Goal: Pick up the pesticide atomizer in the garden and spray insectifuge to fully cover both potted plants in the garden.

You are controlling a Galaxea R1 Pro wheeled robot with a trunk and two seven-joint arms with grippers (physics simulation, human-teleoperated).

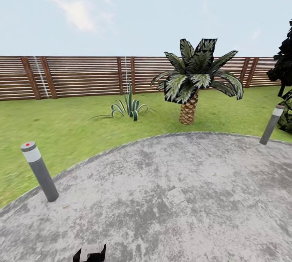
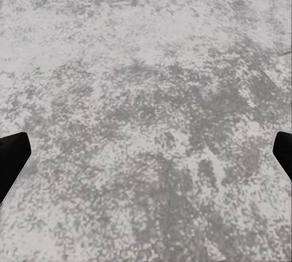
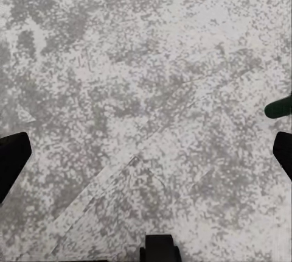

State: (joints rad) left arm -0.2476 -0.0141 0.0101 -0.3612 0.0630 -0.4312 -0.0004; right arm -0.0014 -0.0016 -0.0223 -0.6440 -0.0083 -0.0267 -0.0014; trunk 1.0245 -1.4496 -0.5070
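Head view: I face a round grey patio with green lawn behind it and one brown slatted fence along the back of the garden. I count one palm with a scaly trunk on the grass just past the patio's edge, and one potless striped spiky plant to its left, well apart from it. Two grey bollards stand at the patio's rim: one at the left with a red spot on its cap, one at the right, tilted in the picture. One dark bush shows at the right edge. At the bottom edge, a black and white part of my own body pokes in.

Left wrist view: my left end effector hangs over bare mottled paving, its two black fingertips far apart at the picture's sides, wide and holding nothing.

Right wrist view: my right end effector is likewise spread wide over the paving, empty, with a dark green tip at one edge and a black part at another.

I see zero atomizers and zero potted plants here.
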